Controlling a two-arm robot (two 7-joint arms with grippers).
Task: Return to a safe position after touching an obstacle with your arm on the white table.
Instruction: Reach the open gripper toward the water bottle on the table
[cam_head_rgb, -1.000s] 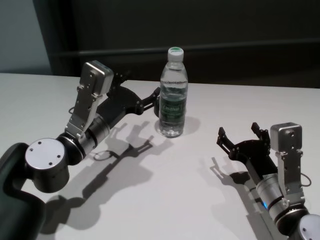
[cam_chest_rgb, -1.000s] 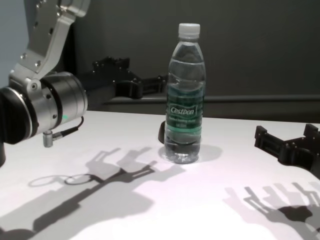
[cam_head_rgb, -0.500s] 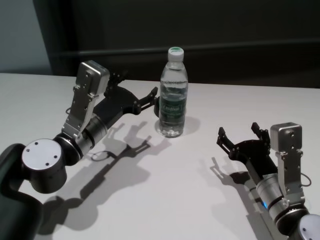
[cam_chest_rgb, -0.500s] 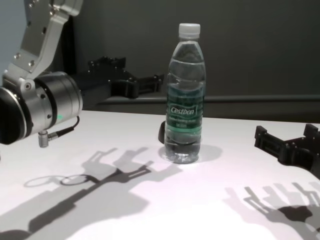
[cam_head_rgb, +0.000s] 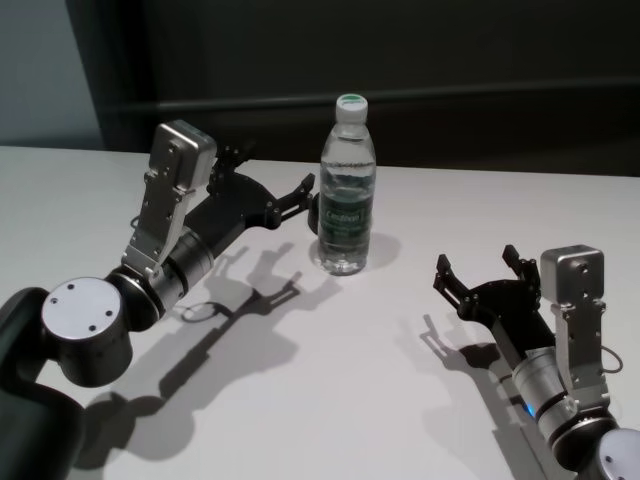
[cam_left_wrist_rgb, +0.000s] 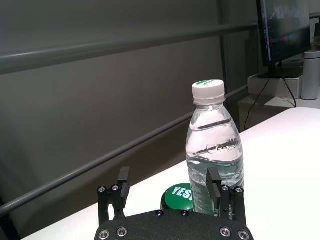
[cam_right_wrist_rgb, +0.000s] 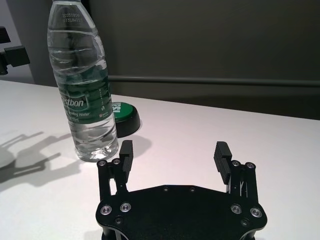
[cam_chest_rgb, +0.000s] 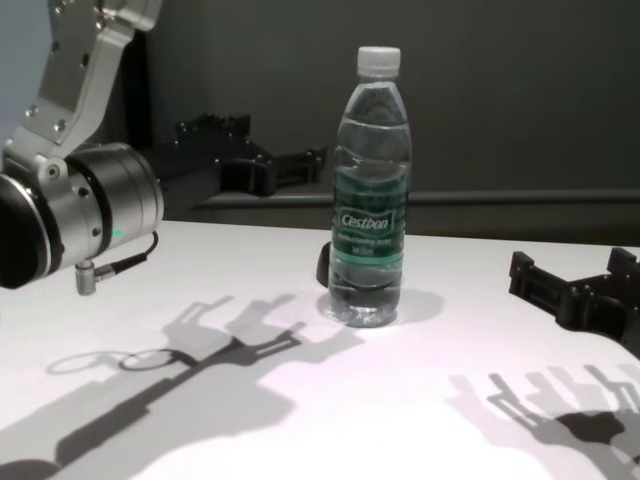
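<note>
Dark wall with a grey rail behind, white surface (cam_head_rgb: 330, 400) in front. My left hand (cam_head_rgb: 268, 185) hangs above the surface with fingers spread, holding nothing, fingertips pointing at the bottle (cam_head_rgb: 346, 190). From the head view the nearest fingertip looks just beside the bottle's label, apart by a thin gap; the left wrist view puts one finger (cam_left_wrist_rgb: 214, 184) overlapping the bottle's outline, so I can't rule out contact from that angle. Bottle stands upright near the middle of the far half of the surface, cap on, partly filled with water. Right behind it sits a green button (cam_right_wrist_rgb: 124, 116) with white lettering, close to the bottle's base. My right hand (cam_head_rgb: 482, 278) is parked low near the right edge, fingers apart, empty, well clear of the bottle.

Step in hand, as I judge it: pulling the left arm away to a safe pose.

Risks:
- Any sideways sweep of the left fingers toward the bottle could tip it; tall, narrow, light.
- If it falls it likely rolls onto the button or off the far edge.
- Left elbow (cam_head_rgb: 85, 330) sits low over the surface; dropping during retreat could scrape it.
</note>
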